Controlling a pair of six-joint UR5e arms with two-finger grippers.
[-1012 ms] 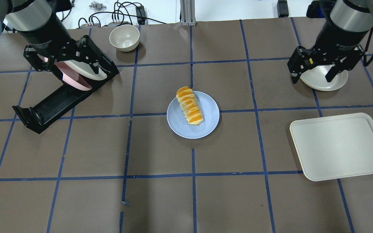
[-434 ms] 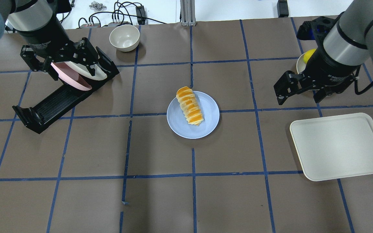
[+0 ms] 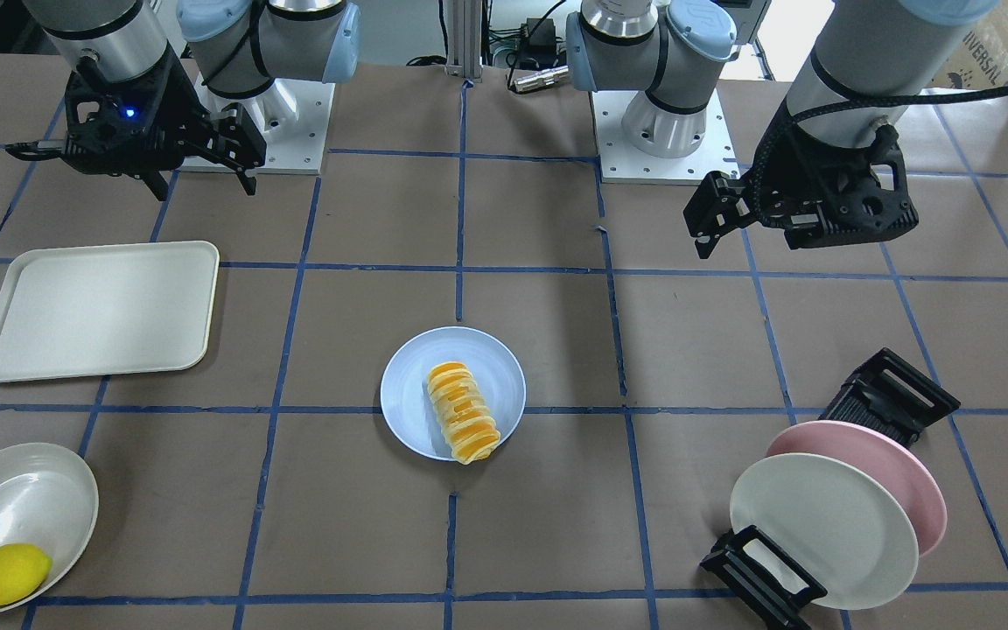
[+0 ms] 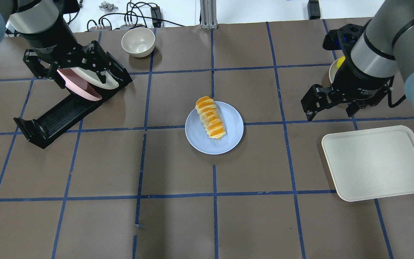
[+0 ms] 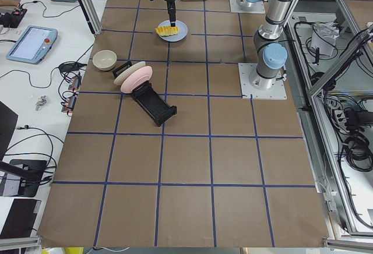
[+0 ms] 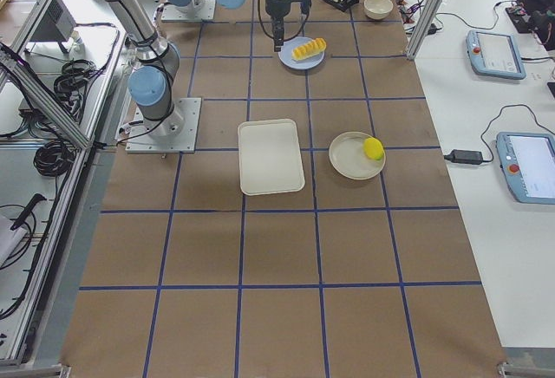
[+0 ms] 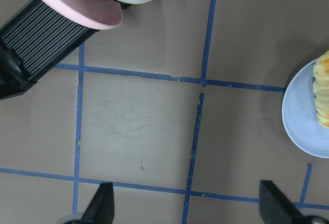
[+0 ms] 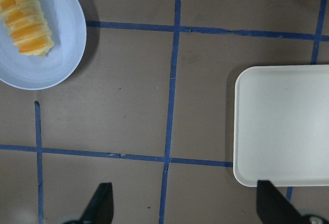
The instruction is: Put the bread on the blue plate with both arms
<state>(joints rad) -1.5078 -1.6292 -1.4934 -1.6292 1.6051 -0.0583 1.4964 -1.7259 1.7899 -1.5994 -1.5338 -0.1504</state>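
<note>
Bread (image 4: 210, 117): lying on blue plate (image 4: 233, 138), at desk (image 4: 178, 223) centre.
Left jaws: spread wide, empty.
Right jaws: spread wide, empty.

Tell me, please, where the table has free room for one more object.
Free: the paper between the blue plate and the cream tray, and the squares nearest the robot. Crowded: the corner with the dish rack and bowl.

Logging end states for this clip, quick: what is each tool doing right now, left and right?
Left tool: open, holding nothing.
Right tool: open, holding nothing.
</note>
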